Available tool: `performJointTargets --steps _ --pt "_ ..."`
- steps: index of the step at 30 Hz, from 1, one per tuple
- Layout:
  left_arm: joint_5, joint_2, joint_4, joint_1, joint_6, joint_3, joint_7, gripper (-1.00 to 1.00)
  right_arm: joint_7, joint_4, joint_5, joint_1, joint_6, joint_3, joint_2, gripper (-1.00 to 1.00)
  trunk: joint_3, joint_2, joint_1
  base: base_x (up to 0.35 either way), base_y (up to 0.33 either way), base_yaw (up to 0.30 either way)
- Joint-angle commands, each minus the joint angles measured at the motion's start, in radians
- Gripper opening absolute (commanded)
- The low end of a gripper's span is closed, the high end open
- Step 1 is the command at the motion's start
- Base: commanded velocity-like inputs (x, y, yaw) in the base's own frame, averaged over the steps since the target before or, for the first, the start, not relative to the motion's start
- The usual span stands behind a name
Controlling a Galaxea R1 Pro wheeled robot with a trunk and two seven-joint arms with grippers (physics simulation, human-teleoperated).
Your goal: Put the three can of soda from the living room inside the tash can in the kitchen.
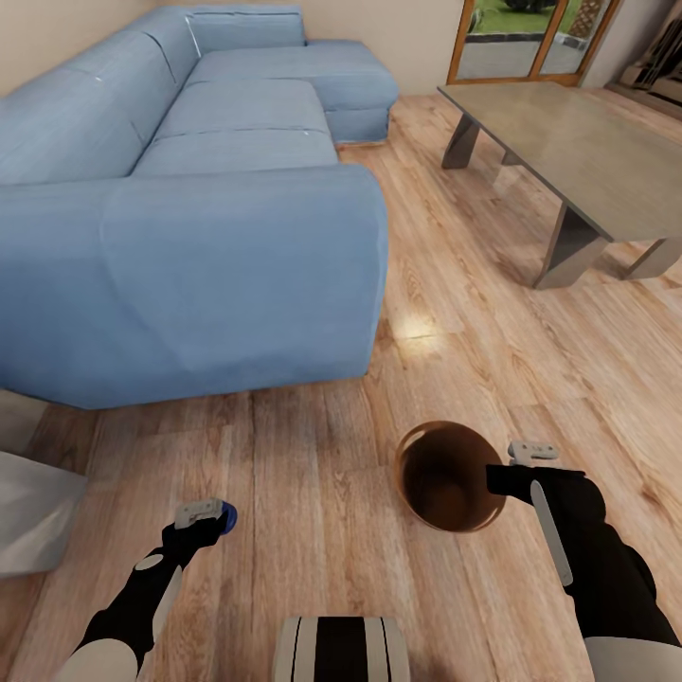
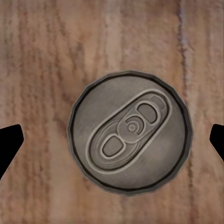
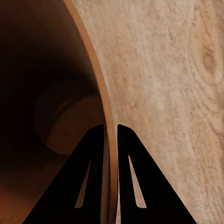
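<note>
Left end effector (image 1: 204, 516) closed on dark blue soda can (image 1: 227, 514), mostly hidden, right end effector (image 1: 516, 464) pinching copper-brown wastebasket (image 1: 409, 445), light-blue corner sofa (image 1: 180, 199) far-left, partly cropped.

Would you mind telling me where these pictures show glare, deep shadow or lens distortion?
Head view: a bright glare patch on the wood floor beside the sofa; the sofa's lines bow, as from a wide lens. Right wrist view: the trash can interior falls into deep shadow, its rim between the right gripper fingers. Left wrist view: the soda can top is evenly lit, without glare.
</note>
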Motion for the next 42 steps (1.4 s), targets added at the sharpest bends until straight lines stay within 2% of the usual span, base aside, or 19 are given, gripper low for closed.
performJointTargets --steps 1,5,31,42 --pt "0.000 0.000 0.001 0.000 0.000 0.000 0.000 1.00 0.004 -0.001 0.000 0.000 -0.003 -0.001 0.000 -1.00 0.000 0.000 0.016 0.000 0.000 0.000" --pt "0.000 0.000 0.001 0.000 0.001 0.000 0.000 1.00 0.004 -0.001 0.000 0.000 -0.003 -0.001 0.000 -1.00 -0.012 -0.001 0.017 0.000 0.000 0.000" --pt "0.000 0.000 0.000 0.000 0.000 0.000 0.000 1.00 0.004 -0.002 0.000 0.000 -0.003 -0.001 0.000 -1.00 -0.012 -0.001 0.017 0.000 0.000 0.000" --pt "0.000 0.000 0.000 0.000 0.000 0.000 0.000 1.00 0.004 -0.042 0.000 0.001 -0.003 -0.002 0.000 -1.00 -0.012 -0.001 0.017 0.000 0.000 0.000"
